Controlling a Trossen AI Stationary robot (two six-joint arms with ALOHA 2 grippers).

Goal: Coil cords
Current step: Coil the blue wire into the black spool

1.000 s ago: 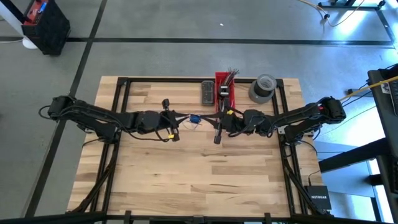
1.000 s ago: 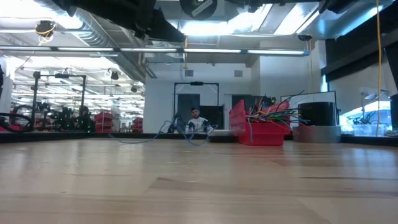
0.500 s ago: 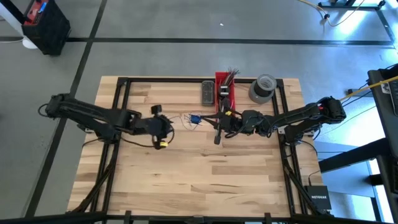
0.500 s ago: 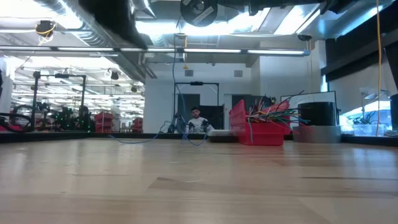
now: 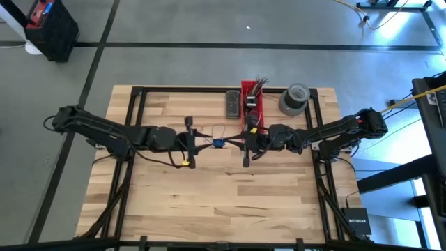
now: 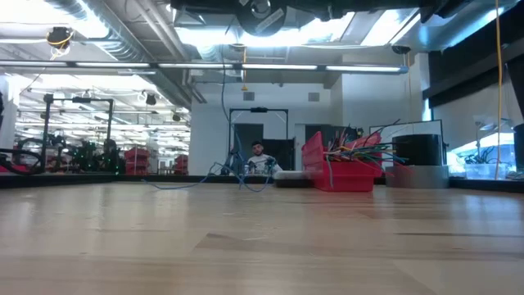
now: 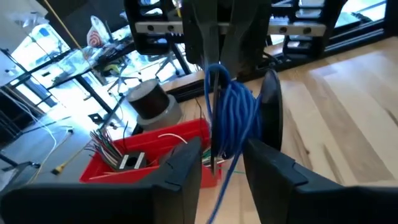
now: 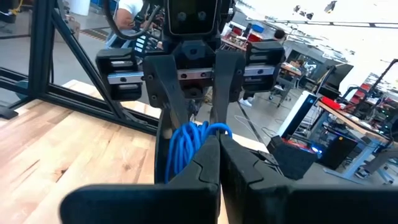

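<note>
High view: both arms meet over the middle of the bench (image 5: 209,202). The left claw (image 5: 189,141) and right claw (image 5: 245,143) face each other, a blue coil of cords (image 5: 218,143) between them.

Left wrist view: the left claw (image 7: 219,163) stands spread around the blue coil (image 7: 231,118).

Right wrist view: the right claw (image 8: 217,149) is pressed together, pinching the coil (image 8: 186,144).

Above the table (image 5: 209,188), the left gripper (image 5: 189,141) and the right gripper (image 5: 244,143) are seen facing each other near mid-table, with the coiled cords (image 5: 218,143) held up between them. Behind them, a bin (image 5: 251,104) is flanked by a flat box (image 5: 233,104) on its left and a tape roll (image 5: 294,99) on its right.
</note>
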